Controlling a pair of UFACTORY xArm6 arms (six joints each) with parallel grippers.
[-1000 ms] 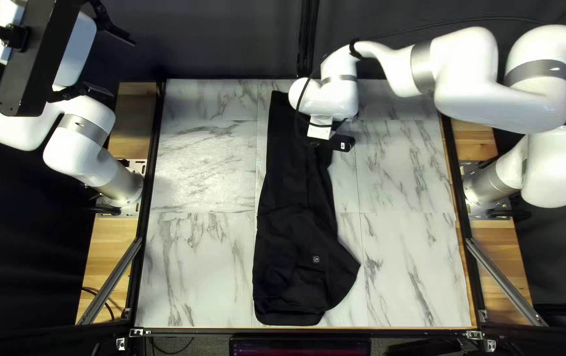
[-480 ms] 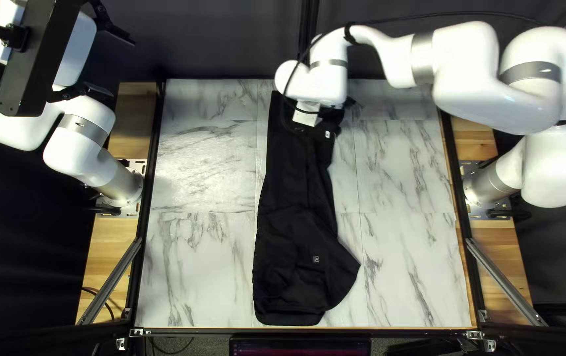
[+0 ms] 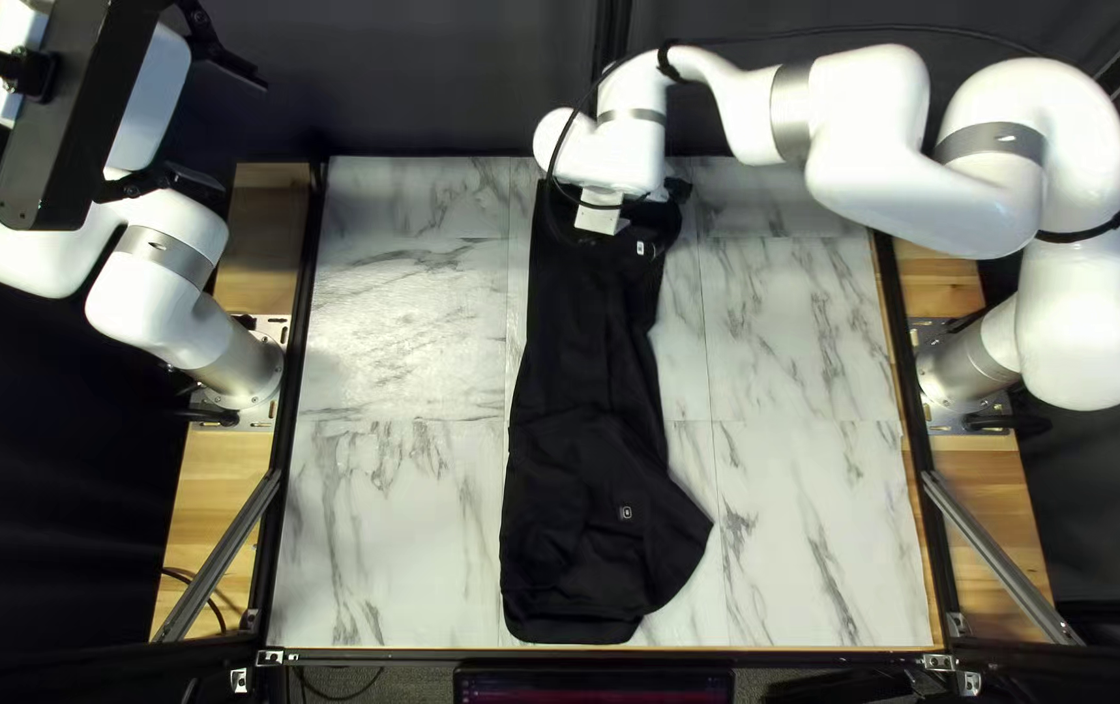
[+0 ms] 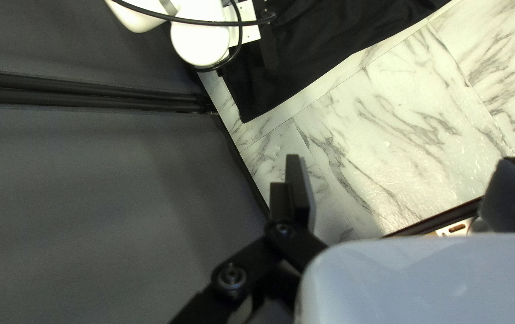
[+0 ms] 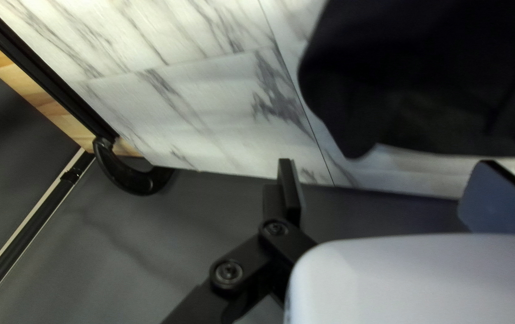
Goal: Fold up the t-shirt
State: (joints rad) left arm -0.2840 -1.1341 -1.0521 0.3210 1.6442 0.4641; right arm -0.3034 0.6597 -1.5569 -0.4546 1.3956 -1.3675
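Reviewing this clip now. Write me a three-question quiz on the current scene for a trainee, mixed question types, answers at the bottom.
1. Multiple choice: which part of the shirt is the right arm over?
a) the end toward the dark curtain
b) the middle
c) the end toward the table's near edge

2. True or false: the left gripper is away from the shirt, its fingers apart.

3. Fill in (open or shut): in its own wrist view, the right gripper is ____.

Key: 1 a; 2 true; 3 open.
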